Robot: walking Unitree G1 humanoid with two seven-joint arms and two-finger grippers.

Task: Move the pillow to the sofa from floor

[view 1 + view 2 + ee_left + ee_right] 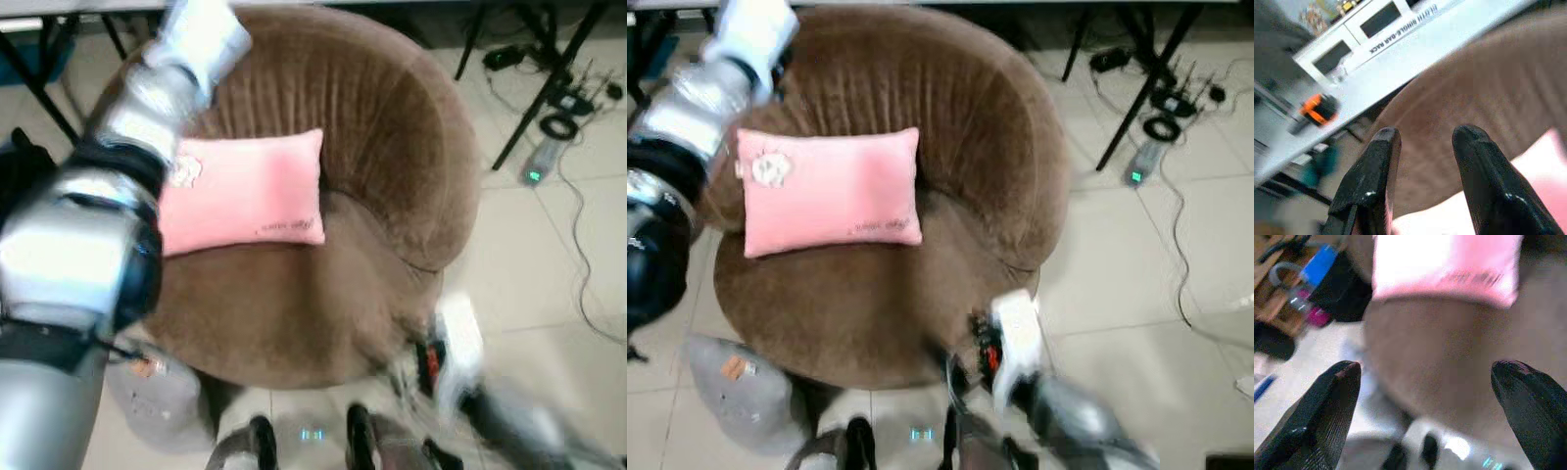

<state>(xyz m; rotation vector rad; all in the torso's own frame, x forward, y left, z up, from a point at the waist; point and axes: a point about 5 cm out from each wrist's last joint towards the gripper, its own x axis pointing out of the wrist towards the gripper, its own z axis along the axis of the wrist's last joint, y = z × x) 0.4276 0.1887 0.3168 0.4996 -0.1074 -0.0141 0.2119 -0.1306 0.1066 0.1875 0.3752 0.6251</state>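
The left tool (1422, 139) has its two black fingers parted with nothing between them; it hangs above the upper left part of the sofa's (392, 127) curved back, just past the top left corner of the pillow (245, 191). Below its fingertips (1382, 147) lies the ribbed brown backrest, and the pink edge of the pillow shows close beneath them. Beyond the tool, past the sofa's rim, a white table (1400, 58) carries a box with printed lettering and a small orange object (1317, 107). The silver left arm (98, 225) runs from the near left corner up to that tool. The right tool (1425, 387) is spread wide and holds nothing; it sits low in front of the sofa's near edge, blurred in the head views, with its fingers (1327, 406) aimed across the seat toward the pillow. The pillow rests on the sofa seat, leaning against the backrest, apart from both tools. Far to the right of the right tool, black cables (578, 225) and a power strip (541, 162) lie on the tiled floor (549, 294) beside dark table legs.
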